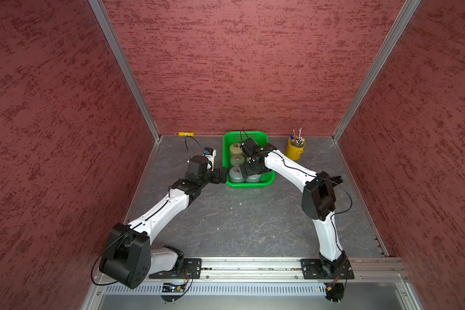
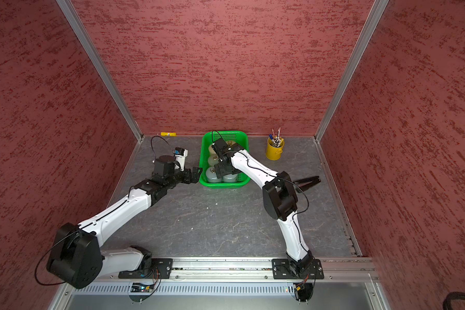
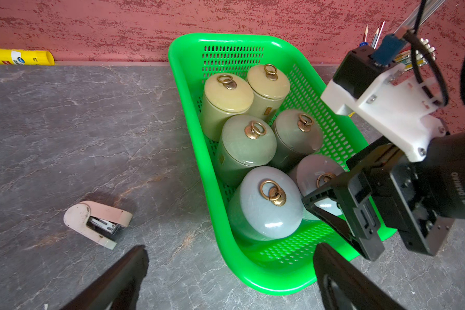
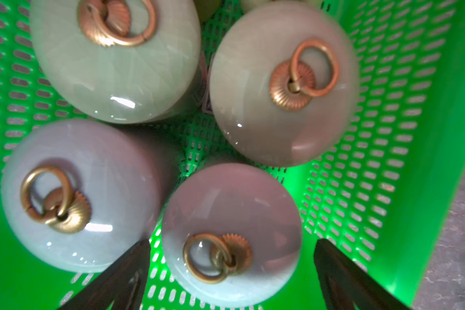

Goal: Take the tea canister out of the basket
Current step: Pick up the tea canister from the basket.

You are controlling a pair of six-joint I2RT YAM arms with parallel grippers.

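Now | right gripper (image 4: 231,241) — spread wide astride a tea canister (image 4: 231,212) in basket (image 4: 427,107), untouched | left gripper (image 3: 230,247) — wide, empty

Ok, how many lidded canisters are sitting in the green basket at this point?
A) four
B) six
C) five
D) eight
B: the left wrist view shows six canisters standing in the basket in three pairs, cream, olive and blue-grey, each with a brass ring on its lid.
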